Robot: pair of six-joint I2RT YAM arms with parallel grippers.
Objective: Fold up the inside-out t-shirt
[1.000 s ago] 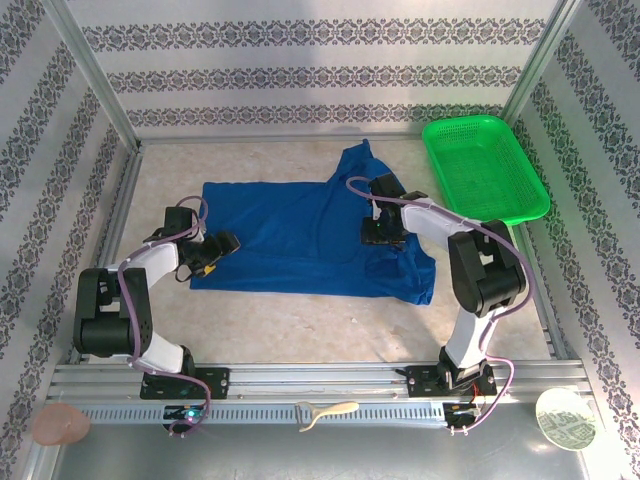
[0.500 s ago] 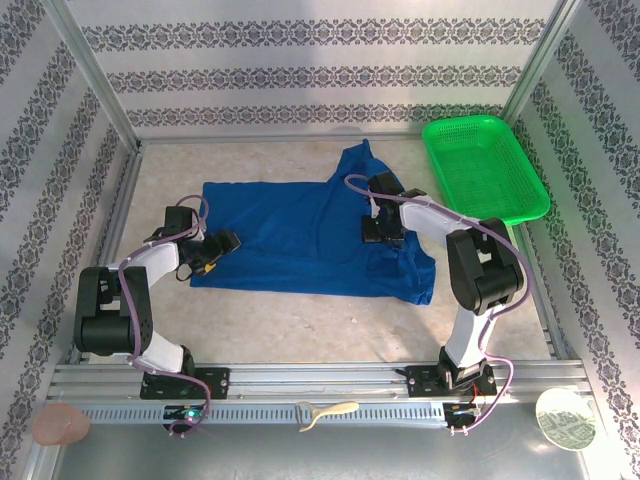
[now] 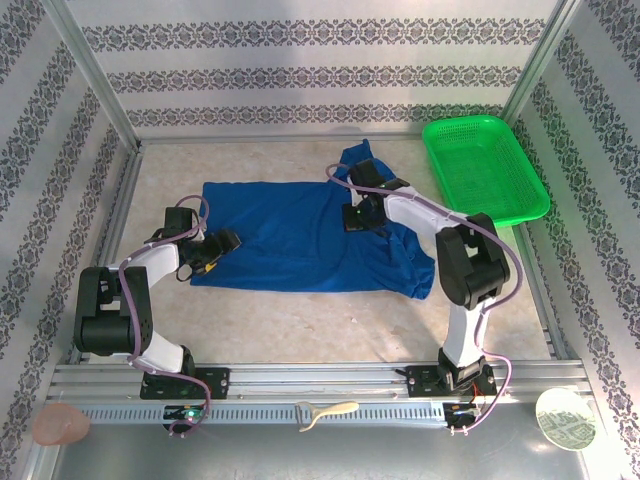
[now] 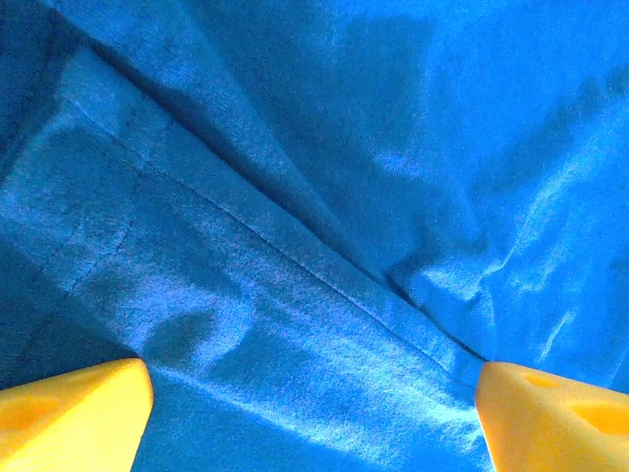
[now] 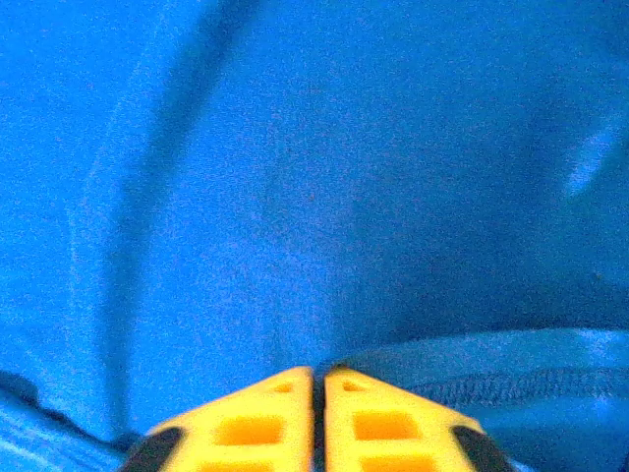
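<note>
Your inside-out t-shirt (image 3: 290, 235) lies spread across the middle of the desk (image 3: 300, 330), royal blue and wrinkled, its long side running left to right. One sleeve (image 3: 355, 160) pokes toward the back wall, and the right end of the cloth is bunched and uneven.

Your left gripper (image 3: 222, 243) sits at the shirt's near left corner, low over the fabric. In the left wrist view the left gripper (image 4: 314, 413) has its yellow fingertips (image 4: 69, 413) set wide apart at the two bottom corners of the picture, so the jaws are spread open. Nothing is clamped between them. Blue cloth lies flat under the gap, crossed by a stitched seam (image 4: 295, 265) that runs diagonally from upper left to lower right.

Your right gripper (image 3: 352, 217) is down on the right half of the shirt, just below the sleeve. In the right wrist view the right gripper (image 5: 314, 379) has its two yellow fingers pressed together with only a thin dark line between them. Cloth gathers right at their tips, and a stitched hem edge (image 5: 511, 383) runs off to the right, so it looks closed on a pinch of the shirt.

The green mesh basket (image 3: 485, 165) stands at the far right corner of the desk, apart from the shirt.
</note>
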